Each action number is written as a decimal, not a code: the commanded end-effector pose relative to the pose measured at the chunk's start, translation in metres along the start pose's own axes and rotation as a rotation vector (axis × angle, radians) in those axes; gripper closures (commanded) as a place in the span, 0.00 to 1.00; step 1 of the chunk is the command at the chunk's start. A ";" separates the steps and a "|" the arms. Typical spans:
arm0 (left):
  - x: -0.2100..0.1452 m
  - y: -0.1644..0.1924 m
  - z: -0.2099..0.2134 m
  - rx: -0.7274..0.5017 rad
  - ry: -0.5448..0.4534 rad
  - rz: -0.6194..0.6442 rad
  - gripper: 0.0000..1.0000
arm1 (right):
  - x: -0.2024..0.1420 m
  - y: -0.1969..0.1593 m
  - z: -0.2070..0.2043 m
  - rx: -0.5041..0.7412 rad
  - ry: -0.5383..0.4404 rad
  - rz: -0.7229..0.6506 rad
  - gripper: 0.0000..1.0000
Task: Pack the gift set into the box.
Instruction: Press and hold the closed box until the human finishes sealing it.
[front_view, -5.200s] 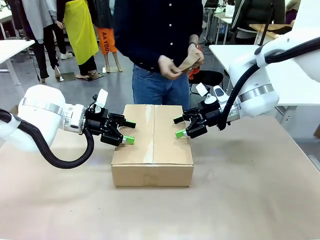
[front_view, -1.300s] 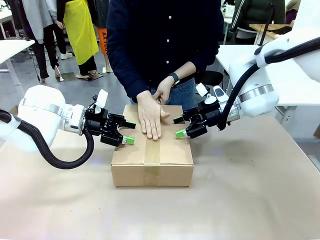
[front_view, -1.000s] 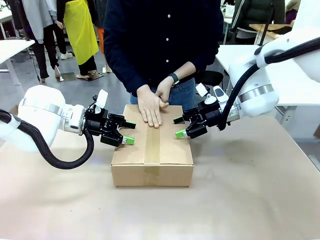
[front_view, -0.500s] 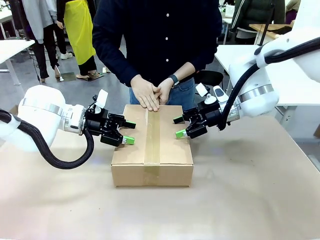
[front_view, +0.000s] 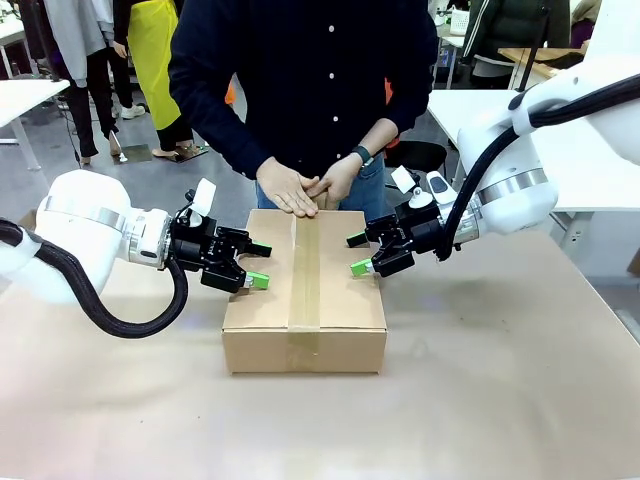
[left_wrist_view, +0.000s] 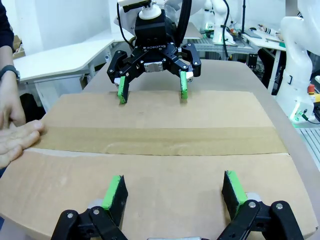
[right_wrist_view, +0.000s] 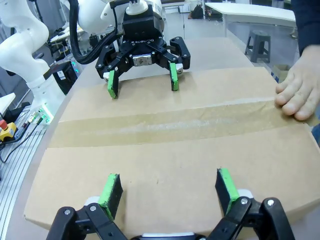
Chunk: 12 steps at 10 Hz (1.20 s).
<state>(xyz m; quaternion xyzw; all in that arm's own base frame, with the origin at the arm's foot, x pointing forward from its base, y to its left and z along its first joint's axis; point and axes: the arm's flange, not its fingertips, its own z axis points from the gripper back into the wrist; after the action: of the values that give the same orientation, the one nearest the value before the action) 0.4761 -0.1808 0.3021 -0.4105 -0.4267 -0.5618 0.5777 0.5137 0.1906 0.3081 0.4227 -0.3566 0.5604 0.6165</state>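
Note:
The box (front_view: 305, 300) lies closed in the middle of the table, a strip of brown tape (front_view: 304, 270) running along its centre seam. The gift set is hidden. A person's hands (front_view: 300, 190) press on the tape at the box's far edge. My left gripper (front_view: 258, 265) is open over the box's left edge, its green pads (left_wrist_view: 114, 192) spread above the cardboard (left_wrist_view: 165, 170). My right gripper (front_view: 356, 254) is open over the right edge, with nothing between its fingers (right_wrist_view: 227, 187). Each wrist view faces the other gripper across the tape (left_wrist_view: 160, 141) (right_wrist_view: 170, 125).
The person stands close against the far side of the table. A bare brown tabletop (front_view: 450, 400) stretches in front of and beside the box. White tables stand behind at the right (front_view: 480, 110) and left (front_view: 25, 95), with other people farther off.
Tape now covers the seam that was bare at first. The person's hands slid along it from the box's middle to its far edge. Both grippers stayed put.

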 end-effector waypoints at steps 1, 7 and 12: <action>-0.002 -0.004 0.000 -0.003 -0.001 -0.012 0.00 | -0.001 -0.001 -0.002 0.002 0.002 -0.002 0.00; 0.000 0.000 0.000 -0.003 -0.003 0.000 0.00 | 0.000 0.000 0.000 0.001 -0.001 0.000 0.00; 0.008 -0.069 0.198 0.016 -0.497 -0.092 0.00 | 0.018 0.101 0.175 -0.299 -0.463 0.181 0.00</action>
<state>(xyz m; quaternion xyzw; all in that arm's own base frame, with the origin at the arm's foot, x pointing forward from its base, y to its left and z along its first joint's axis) 0.4076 -0.0419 0.3846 -0.4947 -0.5501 -0.4876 0.4636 0.4534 0.0760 0.4131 0.4197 -0.5450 0.4681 0.5547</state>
